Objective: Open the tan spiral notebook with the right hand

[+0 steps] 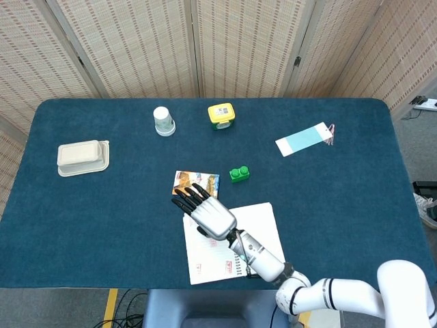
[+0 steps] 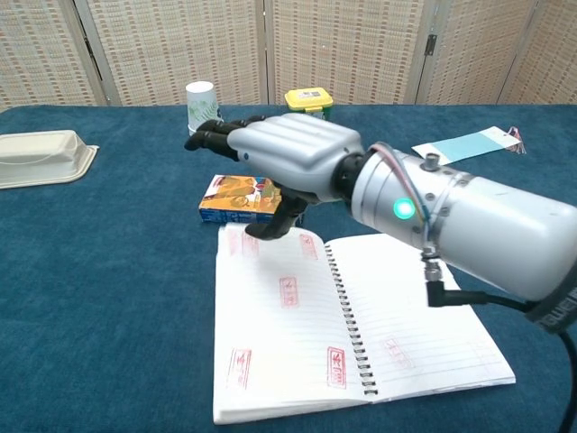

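Observation:
The spiral notebook (image 1: 263,229) lies open and flat near the table's front edge, its tan cover out of sight. In the chest view the notebook (image 2: 288,352) shows two white lined pages with small red stamps on either side of the wire spine. My right hand (image 1: 205,210) hovers over the far corner of the left page, fingers stretched out and apart toward the left, holding nothing. Seen from the chest, the right hand (image 2: 279,149) has its thumb pointing down close to the page. The left hand is in neither view.
A colourful snack box (image 2: 239,198) lies just beyond the notebook, partly behind the hand. A green brick (image 1: 239,174) sits to its right. Further back stand a paper cup (image 1: 163,121), a yellow-lidded pot (image 1: 220,115), a white lidded tray (image 1: 82,157) and a blue-and-white card (image 1: 304,139).

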Controlling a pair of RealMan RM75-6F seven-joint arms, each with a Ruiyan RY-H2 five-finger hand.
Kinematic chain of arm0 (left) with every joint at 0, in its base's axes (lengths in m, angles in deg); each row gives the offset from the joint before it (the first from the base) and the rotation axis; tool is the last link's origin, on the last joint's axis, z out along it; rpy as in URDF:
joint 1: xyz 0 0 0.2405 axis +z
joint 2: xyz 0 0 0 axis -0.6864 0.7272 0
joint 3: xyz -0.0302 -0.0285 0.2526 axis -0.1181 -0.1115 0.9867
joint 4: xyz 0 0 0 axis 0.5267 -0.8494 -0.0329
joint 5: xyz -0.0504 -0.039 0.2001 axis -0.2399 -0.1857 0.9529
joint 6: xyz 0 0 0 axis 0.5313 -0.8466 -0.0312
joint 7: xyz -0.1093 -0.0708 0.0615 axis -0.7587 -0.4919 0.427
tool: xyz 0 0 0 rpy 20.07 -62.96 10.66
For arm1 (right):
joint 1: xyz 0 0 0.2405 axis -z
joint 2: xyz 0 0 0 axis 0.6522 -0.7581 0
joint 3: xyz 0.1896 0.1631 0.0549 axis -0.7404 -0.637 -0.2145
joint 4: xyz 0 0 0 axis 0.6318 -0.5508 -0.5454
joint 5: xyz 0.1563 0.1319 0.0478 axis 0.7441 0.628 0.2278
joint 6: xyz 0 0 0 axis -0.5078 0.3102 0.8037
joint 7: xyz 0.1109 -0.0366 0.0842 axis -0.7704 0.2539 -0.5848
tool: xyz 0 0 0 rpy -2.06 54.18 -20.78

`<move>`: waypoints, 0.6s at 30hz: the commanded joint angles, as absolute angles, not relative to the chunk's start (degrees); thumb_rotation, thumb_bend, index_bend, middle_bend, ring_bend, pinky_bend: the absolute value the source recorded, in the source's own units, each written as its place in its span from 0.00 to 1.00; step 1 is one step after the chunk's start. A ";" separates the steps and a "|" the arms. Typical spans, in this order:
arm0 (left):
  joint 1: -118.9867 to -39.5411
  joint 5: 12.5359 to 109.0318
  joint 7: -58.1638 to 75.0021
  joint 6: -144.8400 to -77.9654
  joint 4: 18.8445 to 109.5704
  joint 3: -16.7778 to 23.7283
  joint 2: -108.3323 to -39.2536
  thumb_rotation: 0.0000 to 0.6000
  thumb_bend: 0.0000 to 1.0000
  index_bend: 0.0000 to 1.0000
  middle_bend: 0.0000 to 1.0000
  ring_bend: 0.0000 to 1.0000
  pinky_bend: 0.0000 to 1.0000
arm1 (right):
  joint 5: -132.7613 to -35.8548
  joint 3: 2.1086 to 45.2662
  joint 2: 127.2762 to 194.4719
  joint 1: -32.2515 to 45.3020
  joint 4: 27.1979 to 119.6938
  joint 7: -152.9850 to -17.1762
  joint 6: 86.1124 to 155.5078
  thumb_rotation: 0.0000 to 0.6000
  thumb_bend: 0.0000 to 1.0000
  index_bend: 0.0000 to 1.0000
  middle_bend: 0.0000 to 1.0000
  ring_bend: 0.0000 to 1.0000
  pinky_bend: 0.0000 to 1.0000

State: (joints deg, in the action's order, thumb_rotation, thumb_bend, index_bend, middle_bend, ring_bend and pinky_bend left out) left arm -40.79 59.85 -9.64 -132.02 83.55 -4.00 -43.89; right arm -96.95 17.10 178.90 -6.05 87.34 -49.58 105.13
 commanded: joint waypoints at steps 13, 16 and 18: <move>-43.06 69.61 3.97 -134.25 87.57 0.23 -46.13 1.00 0.26 0.08 0.09 0.10 0.21 | -90.50 27.26 154.03 13.56 110.58 -41.54 129.62 1.00 0.31 0.00 0.00 0.00 0.00; -43.69 72.99 7.93 -134.63 89.54 2.05 -47.19 1.00 0.26 0.08 0.09 0.10 0.21 | -92.76 30.36 149.05 19.18 109.53 -48.75 134.19 1.00 0.31 0.00 0.00 0.00 0.00; -43.88 75.87 8.79 -134.61 90.51 3.44 -47.37 1.00 0.26 0.08 0.09 0.10 0.21 | -94.12 31.81 147.61 22.08 106.99 -53.95 136.37 1.00 0.31 0.00 0.00 0.00 0.00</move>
State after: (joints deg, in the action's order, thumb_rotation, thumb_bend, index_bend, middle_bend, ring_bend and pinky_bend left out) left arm -43.13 72.53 7.02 -134.22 88.66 1.41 -46.45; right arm -92.23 27.52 151.84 16.11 108.06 -46.08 131.48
